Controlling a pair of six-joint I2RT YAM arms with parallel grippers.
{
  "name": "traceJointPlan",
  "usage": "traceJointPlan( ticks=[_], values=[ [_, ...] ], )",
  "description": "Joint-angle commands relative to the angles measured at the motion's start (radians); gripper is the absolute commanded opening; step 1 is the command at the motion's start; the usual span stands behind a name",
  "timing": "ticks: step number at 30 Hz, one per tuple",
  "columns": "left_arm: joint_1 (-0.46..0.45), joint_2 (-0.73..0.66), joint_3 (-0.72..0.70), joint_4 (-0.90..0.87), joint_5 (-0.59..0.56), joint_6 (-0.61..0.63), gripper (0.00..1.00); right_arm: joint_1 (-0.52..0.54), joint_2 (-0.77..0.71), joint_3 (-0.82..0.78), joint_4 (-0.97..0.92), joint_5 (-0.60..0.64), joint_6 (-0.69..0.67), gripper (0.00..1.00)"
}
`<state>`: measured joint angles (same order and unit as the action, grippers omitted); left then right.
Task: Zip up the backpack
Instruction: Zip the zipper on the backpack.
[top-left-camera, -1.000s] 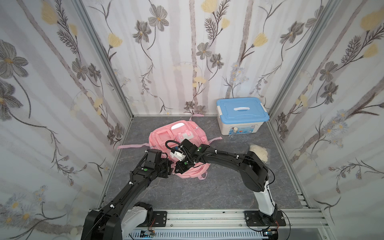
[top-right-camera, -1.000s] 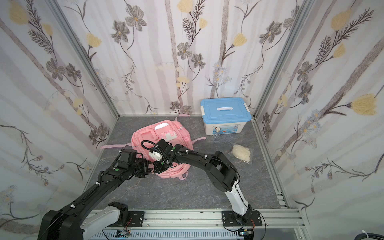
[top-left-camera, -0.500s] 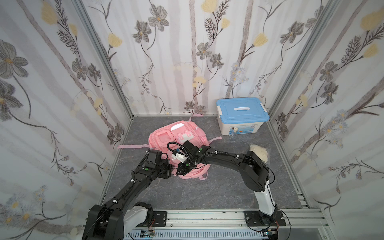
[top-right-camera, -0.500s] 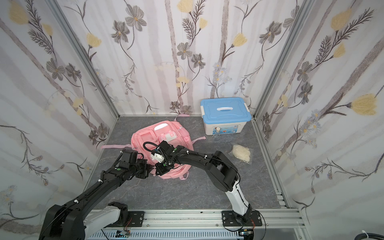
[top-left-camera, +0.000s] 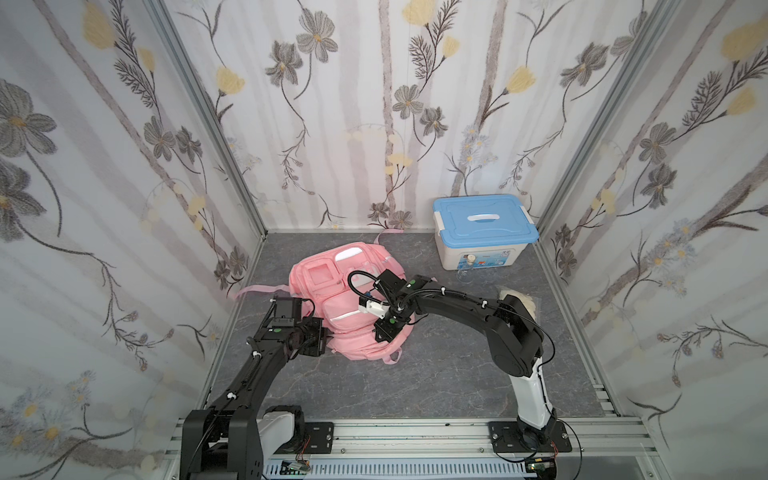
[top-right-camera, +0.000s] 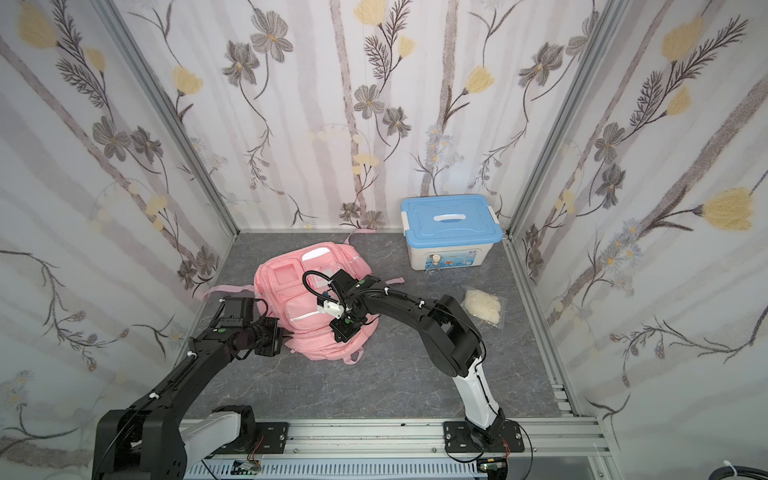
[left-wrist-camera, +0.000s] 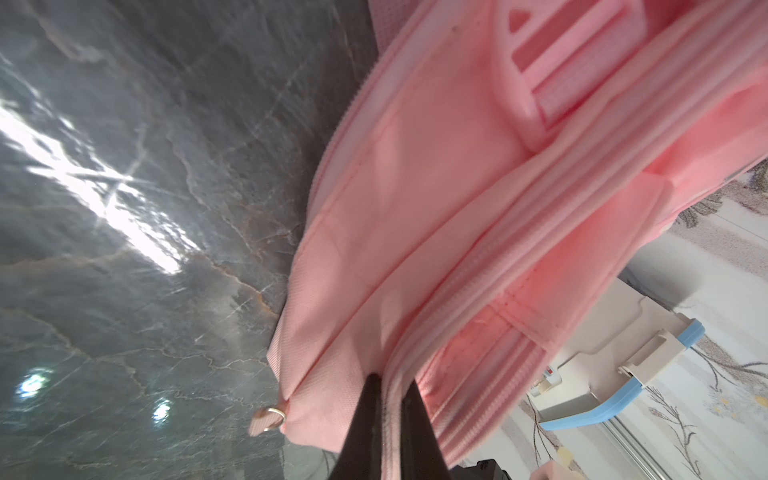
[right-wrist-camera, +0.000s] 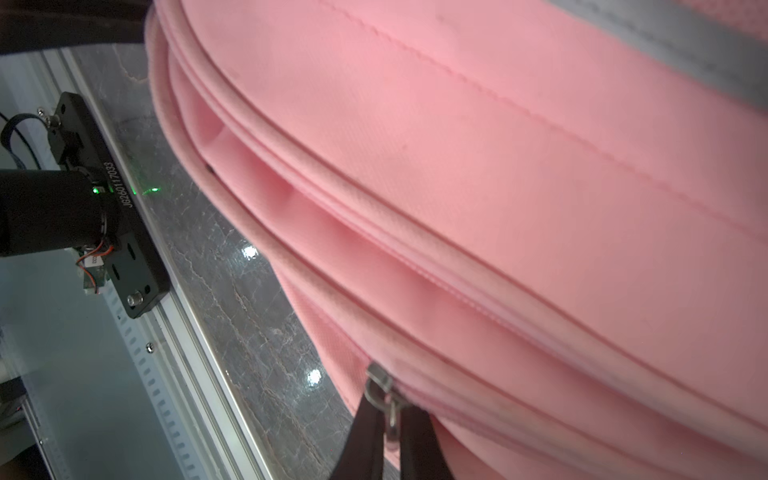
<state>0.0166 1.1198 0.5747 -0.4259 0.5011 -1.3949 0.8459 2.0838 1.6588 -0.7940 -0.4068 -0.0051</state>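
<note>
The left claw is no longer standing apart. Over the last second its two dark fingers have come together, and they are now pinching a ridge of pink piping at the edge of the backpack, low in the middle of the left wrist view. Just past that pinch, toward the right of that frame, the seam is gaping and showing a redder inside, so this part of the zip looks unclosed.

The right claw is still clamped on the metal zip pull at the bottom centre of the right wrist view. The closed seam is running away from it toward the lower right corner.

In both top views the backpack is lying face up on the grey worktop, left of centre and about where it was a second ago. The left arm is reaching in at its lower left edge and the right arm is arching over its lower right part. The blue-lidded box is sitting well apart, in the far right corner of the floor.

For the task, the right claw appears to be drawing the pull along the track already. One claw is anchoring the fabric while the other is holding the pull, so the track can be kept taut when the pull is drawn along it. The zipping itself is already under way. The main risk is the soft fabric bunching up, or the piping slipping out of the left pinch, as the right arm keeps pulling.
</note>
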Motion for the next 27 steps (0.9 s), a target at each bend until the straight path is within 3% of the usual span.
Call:
traceJointPlan(
  ticks=[1, 11, 16, 17, 19, 23, 27],
  values=[
    [0.060, 0.019, 0.021, -0.117, -0.029, 0.101, 0.00, -0.028, 0.005, 0.007, -0.157, 0.126, -0.106, 0.00],
    [0.263, 0.136, 0.171, -0.205, -0.009, 0.312, 0.00, -0.072, -0.014, 0.009, -0.212, 0.237, -0.193, 0.00],
    [0.290, 0.259, 0.287, -0.242, 0.007, 0.391, 0.00, -0.078, -0.011, 0.040, -0.215, 0.314, -0.223, 0.00],
    [0.289, 0.273, 0.300, -0.244, 0.010, 0.394, 0.03, -0.081, -0.008, 0.053, -0.218, 0.313, -0.223, 0.00],
    [0.271, 0.273, 0.315, -0.221, 0.036, 0.373, 0.22, -0.083, -0.004, 0.089, -0.228, 0.280, -0.218, 0.00],
    [0.162, 0.189, 0.384, -0.251, -0.030, 0.313, 0.58, -0.078, 0.004, 0.140, -0.238, 0.210, -0.168, 0.00],
    [0.071, 0.073, 0.411, -0.274, -0.073, 0.193, 0.68, -0.055, 0.018, 0.178, -0.238, 0.152, -0.119, 0.00]
  ],
)
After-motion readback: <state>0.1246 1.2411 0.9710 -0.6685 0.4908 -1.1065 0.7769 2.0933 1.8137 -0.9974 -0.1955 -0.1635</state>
